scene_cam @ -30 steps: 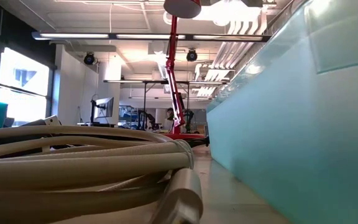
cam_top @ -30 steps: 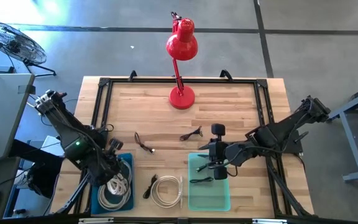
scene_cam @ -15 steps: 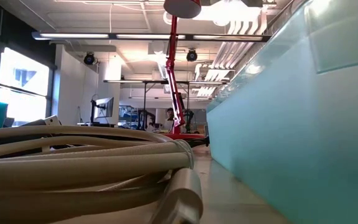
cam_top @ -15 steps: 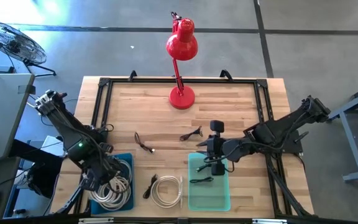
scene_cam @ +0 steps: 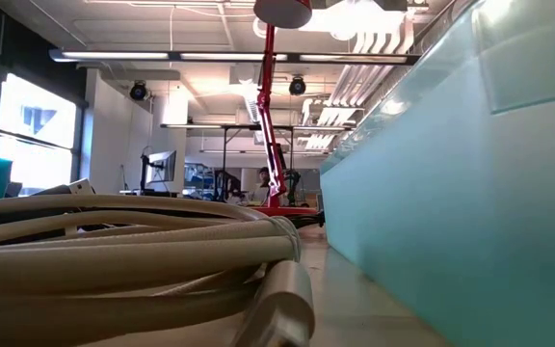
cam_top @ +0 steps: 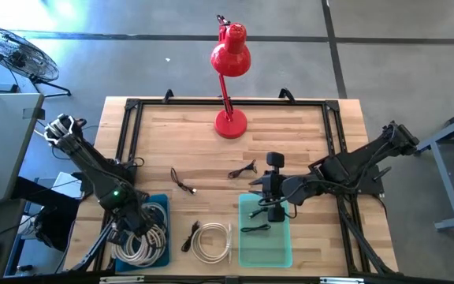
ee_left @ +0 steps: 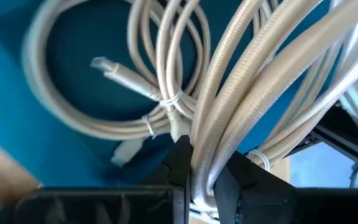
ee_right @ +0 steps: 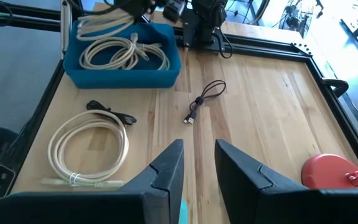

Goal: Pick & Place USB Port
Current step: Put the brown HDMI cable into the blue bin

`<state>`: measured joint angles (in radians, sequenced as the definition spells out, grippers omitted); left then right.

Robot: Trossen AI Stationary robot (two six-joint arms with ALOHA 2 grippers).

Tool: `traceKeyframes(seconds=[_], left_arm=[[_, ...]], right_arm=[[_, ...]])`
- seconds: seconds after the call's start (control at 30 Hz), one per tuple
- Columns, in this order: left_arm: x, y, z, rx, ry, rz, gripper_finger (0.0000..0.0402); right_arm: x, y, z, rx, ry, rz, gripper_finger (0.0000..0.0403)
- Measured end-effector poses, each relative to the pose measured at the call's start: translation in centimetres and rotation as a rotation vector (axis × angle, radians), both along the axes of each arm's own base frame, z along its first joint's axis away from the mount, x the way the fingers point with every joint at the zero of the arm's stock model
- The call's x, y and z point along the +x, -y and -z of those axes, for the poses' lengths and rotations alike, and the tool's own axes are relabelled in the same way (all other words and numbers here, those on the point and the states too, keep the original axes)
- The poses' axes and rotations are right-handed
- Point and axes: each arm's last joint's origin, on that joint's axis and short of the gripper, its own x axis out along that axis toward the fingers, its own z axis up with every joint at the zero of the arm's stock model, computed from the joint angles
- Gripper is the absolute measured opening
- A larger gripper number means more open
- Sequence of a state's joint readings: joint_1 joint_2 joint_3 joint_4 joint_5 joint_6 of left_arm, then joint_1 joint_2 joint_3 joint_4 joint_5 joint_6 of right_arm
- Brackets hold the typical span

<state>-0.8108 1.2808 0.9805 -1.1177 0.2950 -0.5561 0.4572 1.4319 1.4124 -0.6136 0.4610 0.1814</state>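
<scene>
The butcher-block table [cam_top: 306,138] fills the high view, edged by a black frame. At its 12 o'clock stands a red desk lamp [cam_top: 230,59]. At 5 o'clock lies a pale green tray [cam_top: 278,243] with two small black cables inside; at 7 o'clock a blue bin [cam_top: 158,254] holds bundled beige USB cables [cam_top: 139,243].

The left gripper [cam_top: 124,233] hangs over the blue bin, its fingers [ee_left: 182,165] pinched on several strands of the beige USB cables, which run up between them. The right gripper [cam_top: 273,199] hovers over the far edge of the green tray, fingers [ee_right: 166,165] parted with nothing between them.

Between bin and tray, at 6 o'clock, a coiled cream cable [cam_top: 212,241] rests beside a short black cable [cam_top: 191,234]. Near the table's centre lie two more thin black cables [cam_top: 183,182], [cam_top: 243,170].
</scene>
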Motion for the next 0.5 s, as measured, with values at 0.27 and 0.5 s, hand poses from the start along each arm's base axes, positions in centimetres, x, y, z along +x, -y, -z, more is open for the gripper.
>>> traceKeyframes(seconds=[0.27,0.5], left_arm=[[0.8,-1.0,1.7,-0.023,-0.002,-0.010,0.0032],[1.7,-2.6,1.6,-0.042,-0.081,-0.091,0.0031]], right_arm=[[0.1,0.2,0.0,0.003,0.003,0.007,0.0083],[0.4,0.7,0.2,0.004,-0.003,0.027,0.0083]])
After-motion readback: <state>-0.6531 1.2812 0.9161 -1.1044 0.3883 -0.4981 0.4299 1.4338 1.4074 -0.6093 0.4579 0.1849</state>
